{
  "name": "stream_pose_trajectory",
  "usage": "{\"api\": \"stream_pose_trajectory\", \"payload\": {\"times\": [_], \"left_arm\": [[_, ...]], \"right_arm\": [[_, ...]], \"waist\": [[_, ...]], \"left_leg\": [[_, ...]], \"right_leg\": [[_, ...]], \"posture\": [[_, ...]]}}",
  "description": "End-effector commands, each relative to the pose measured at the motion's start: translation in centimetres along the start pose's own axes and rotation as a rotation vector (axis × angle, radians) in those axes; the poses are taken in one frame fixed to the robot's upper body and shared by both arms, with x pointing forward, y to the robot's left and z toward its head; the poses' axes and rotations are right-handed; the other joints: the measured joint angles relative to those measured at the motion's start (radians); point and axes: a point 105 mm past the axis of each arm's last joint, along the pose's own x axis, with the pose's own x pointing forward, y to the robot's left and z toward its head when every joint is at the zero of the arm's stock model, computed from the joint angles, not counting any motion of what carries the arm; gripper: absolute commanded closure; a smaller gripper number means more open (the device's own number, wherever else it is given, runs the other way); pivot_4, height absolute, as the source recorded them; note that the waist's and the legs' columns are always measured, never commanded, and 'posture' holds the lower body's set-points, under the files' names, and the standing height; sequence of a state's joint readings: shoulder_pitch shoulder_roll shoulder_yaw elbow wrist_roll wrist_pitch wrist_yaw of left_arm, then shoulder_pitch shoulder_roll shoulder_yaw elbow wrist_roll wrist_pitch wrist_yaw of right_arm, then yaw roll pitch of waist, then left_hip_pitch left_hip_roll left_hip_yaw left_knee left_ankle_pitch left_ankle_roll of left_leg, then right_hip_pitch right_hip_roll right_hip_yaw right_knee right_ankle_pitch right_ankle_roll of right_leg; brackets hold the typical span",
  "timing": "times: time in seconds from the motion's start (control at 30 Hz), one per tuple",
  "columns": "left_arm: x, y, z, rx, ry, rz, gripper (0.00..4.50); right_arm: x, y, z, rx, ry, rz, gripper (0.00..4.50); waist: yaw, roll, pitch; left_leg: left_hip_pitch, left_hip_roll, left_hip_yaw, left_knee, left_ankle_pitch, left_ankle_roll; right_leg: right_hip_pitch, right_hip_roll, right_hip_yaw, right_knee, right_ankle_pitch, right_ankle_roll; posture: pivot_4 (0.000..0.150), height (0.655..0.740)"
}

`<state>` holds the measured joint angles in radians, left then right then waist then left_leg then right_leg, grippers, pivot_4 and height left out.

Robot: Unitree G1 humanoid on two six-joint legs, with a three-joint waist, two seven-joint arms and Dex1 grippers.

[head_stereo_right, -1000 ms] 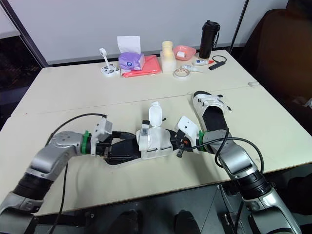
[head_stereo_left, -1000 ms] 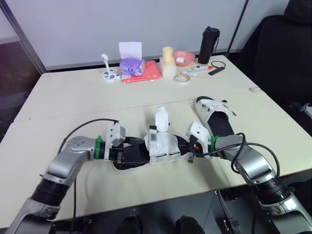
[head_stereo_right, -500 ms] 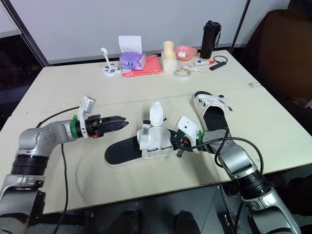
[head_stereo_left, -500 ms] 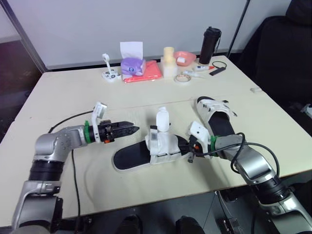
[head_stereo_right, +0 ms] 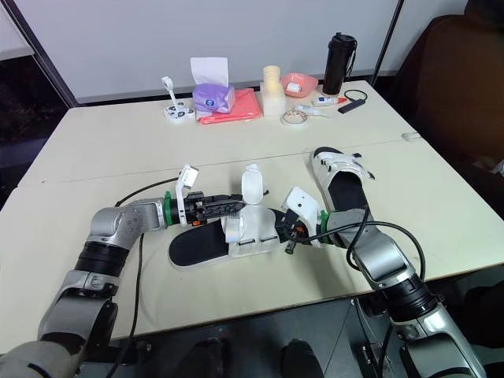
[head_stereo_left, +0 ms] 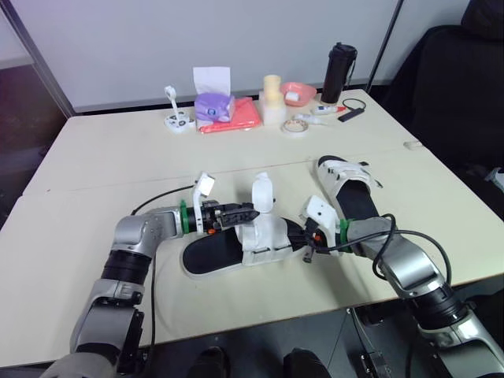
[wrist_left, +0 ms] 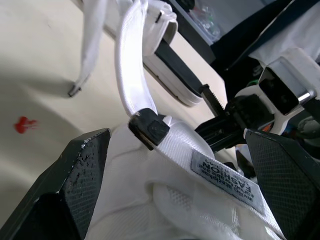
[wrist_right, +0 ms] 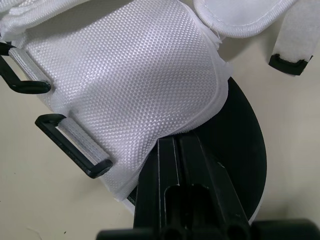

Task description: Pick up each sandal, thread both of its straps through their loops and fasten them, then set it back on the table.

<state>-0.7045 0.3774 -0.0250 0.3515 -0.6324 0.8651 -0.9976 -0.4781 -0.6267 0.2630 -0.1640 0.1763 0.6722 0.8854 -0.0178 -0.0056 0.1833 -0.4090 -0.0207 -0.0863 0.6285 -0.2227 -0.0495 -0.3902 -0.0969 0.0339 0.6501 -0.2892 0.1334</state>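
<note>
The near sandal, black sole with a white upper, lies flat at the table's front middle. One of its white straps stands upright. My left gripper is open, its fingers spread on either side of the upper beside the strap's base. My right gripper is shut on the toe edge of that sandal's upper. The second sandal lies to the right, behind my right arm, and neither gripper touches it.
Along the table's far edge stand a purple tissue box, a red cloth, a cream container, a pink bowl, a tape roll and a black bottle. A black chair is at the right.
My left gripper left the sandal's heel, swung out to the left, then came back in to the upper by the standing strap. The right gripper and both sandals stayed put.
</note>
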Motion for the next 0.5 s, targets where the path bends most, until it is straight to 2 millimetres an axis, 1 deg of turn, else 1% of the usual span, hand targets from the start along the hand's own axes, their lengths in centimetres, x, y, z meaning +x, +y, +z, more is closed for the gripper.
{"api": "stream_pose_trajectory", "payload": {"times": [0.03,0.13,0.23,0.27,0.3,0.33,0.37,0.5], "left_arm": [[0.4,-0.5,0.9,0.035,-0.011,-0.011,0.06],[0.3,-0.3,0.9,0.027,-0.018,0.001,0.89],[0.2,-0.3,1.2,0.025,-0.029,0.005,2.45],[0.1,-0.3,1.3,0.026,-0.033,0.006,2.89],[0.1,-0.3,1.3,0.026,-0.035,0.006,3.42],[0.0,-0.4,1.5,0.030,-0.039,0.008,4.05],[-0.1,-0.4,1.7,0.034,-0.044,0.009,4.46],[-0.6,-1.0,2.4,0.070,-0.055,-0.002,4.46]], "right_arm": [[-0.2,0.1,0.5,-0.009,-0.013,-0.003,4.50],[-0.1,0.1,0.5,-0.008,-0.013,-0.004,4.50],[0.0,0.2,0.4,-0.009,-0.013,-0.001,4.50],[0.0,0.2,0.4,-0.010,-0.013,0.000,4.50],[0.0,0.2,0.5,-0.010,-0.013,0.001,4.50],[0.0,0.2,0.5,-0.009,-0.013,0.001,4.50],[0.0,0.2,0.5,-0.009,-0.013,0.002,4.50],[0.0,0.2,0.5,-0.010,-0.013,0.002,4.50]], "waist": [[0.001,0.000,0.000],[0.000,0.000,0.000],[0.000,0.000,0.000],[0.000,0.000,0.000],[0.000,0.000,0.000],[0.000,0.000,0.000],[0.001,0.000,0.000],[0.000,0.000,0.000]], "left_leg": [[0.000,0.000,0.000,0.000,0.000,0.000],[0.000,0.000,0.000,0.000,0.000,0.000],[0.000,0.000,0.000,0.000,0.000,0.000],[0.000,0.000,0.000,0.000,0.000,0.000],[0.000,0.000,0.000,0.000,0.000,0.000],[0.000,0.000,0.000,0.000,0.000,0.000],[0.000,0.000,0.000,0.000,0.000,0.000],[0.000,0.000,0.000,0.000,0.000,0.000]], "right_leg": [[0.000,0.000,0.000,0.000,0.000,0.000],[0.000,0.000,0.000,0.000,0.000,0.000],[0.000,0.000,0.000,0.000,0.000,0.000],[0.000,0.000,0.000,0.000,0.000,0.000],[0.000,0.000,0.000,0.000,0.000,0.000],[0.000,0.000,0.000,0.000,0.000,0.000],[0.000,0.000,0.000,0.000,0.000,0.000],[0.000,0.000,0.000,0.000,0.000,0.000]], "posture": [[0.150,0.7400],[0.150,0.7400],[0.150,0.7400],[0.150,0.7400],[0.150,0.7400],[0.150,0.7400],[0.150,0.7400],[0.150,0.7400]]}}
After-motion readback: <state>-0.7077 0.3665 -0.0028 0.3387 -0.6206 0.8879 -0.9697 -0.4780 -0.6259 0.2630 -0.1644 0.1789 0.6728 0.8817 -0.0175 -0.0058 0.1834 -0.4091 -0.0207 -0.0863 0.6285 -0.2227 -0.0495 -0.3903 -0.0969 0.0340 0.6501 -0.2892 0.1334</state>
